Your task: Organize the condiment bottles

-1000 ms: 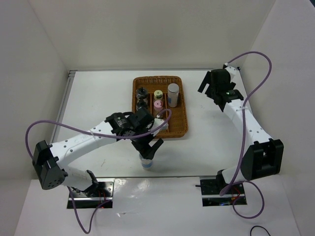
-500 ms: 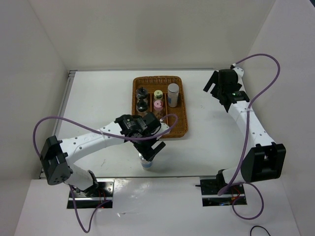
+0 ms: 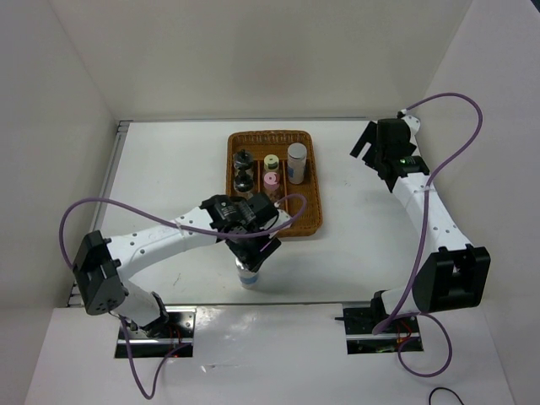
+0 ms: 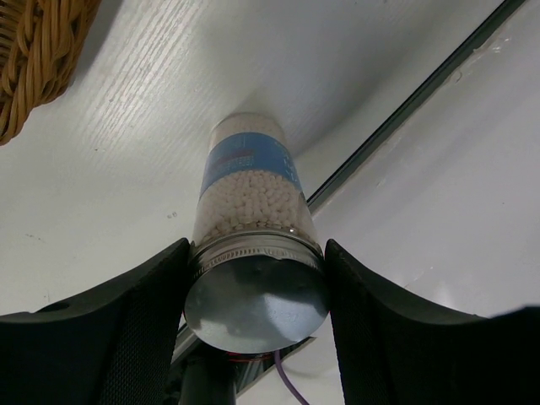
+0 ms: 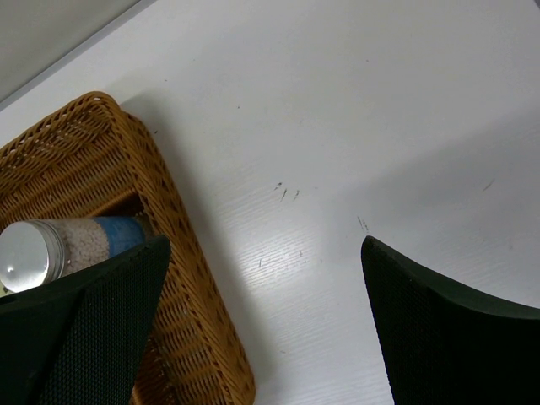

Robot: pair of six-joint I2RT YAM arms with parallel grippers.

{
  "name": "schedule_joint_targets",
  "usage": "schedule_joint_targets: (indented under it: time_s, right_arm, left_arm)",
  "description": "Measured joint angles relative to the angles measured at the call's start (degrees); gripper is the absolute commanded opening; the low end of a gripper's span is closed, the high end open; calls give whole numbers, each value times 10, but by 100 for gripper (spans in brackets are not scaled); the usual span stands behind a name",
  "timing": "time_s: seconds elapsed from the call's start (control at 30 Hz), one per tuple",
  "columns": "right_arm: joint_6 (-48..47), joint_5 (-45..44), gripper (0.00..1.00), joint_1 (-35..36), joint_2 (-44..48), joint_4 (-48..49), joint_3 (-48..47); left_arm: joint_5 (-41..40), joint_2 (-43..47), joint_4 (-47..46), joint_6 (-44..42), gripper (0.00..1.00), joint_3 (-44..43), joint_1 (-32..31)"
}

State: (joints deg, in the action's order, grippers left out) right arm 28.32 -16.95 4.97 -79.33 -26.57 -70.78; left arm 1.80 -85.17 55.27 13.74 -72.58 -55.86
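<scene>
A silver-capped jar [image 3: 250, 281] of white pellets with a blue label stands on the table near the front edge, in front of the wicker tray [image 3: 274, 135]. My left gripper [image 3: 255, 260] is over it, and in the left wrist view [image 4: 257, 253] both fingers press the sides of its cap [image 4: 256, 299]. In the tray stand two black-capped jars [image 3: 243, 158] [image 3: 243, 178], a pale yellow one [image 3: 271, 161], a pink one [image 3: 270, 179] and a second silver-capped one [image 3: 297, 160], which also shows in the right wrist view [image 5: 59, 245]. My right gripper [image 3: 371, 153] is open and empty, right of the tray.
White walls enclose the table on three sides. A dark groove [image 4: 405, 101] runs along the table's front edge just beyond the held jar. The tray's corner [image 4: 34, 67] lies left of it. The tray's right rim [image 5: 194, 321] is to the left of my right gripper.
My left gripper's fingers have come down and closed around the front jar's cap. The right arm drew back a little to the right, then held still.
</scene>
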Motion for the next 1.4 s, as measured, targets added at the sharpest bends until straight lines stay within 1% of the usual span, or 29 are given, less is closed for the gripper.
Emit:
schedule_joint_targets:
  time_s: [0.13, 0.43, 0.57, 0.7, 0.8, 0.83, 0.93, 1.17, 1.4]
  right_arm:
    - [0, 0, 98, 0, 0, 0, 0]
    - [0, 2, 98, -6, 0, 0, 0]
    - [8, 3, 98, -16, 1, 8, 16]
    - [17, 8, 98, -18, 4, 11, 67]
    - [21, 12, 98, -18, 4, 7, 82]
    - [21, 13, 98, -18, 4, 7, 82]
    - [21, 13, 98, -20, 5, 8, 82]
    - [19, 26, 98, -28, 10, 8, 86]
    - [10, 46, 98, -44, 10, 8, 86]
  left_arm:
    - [0, -6, 16, 1, 38, -33, 0]
    - [10, -11, 26, -1, 38, -207, 0]
    - [-5, -28, 11, -2, 39, -259, 0]
    - [-37, -86, -1, -7, 39, -318, 0]
    - [-61, -137, -15, -16, 41, -356, 1]
    - [-71, -155, -18, -16, 43, -370, 0]
    - [-97, -191, -33, -15, 43, -405, 0]
    - [-123, -237, -60, -16, 41, -481, 12]
    - [-171, -334, -61, -18, 43, -584, 27]
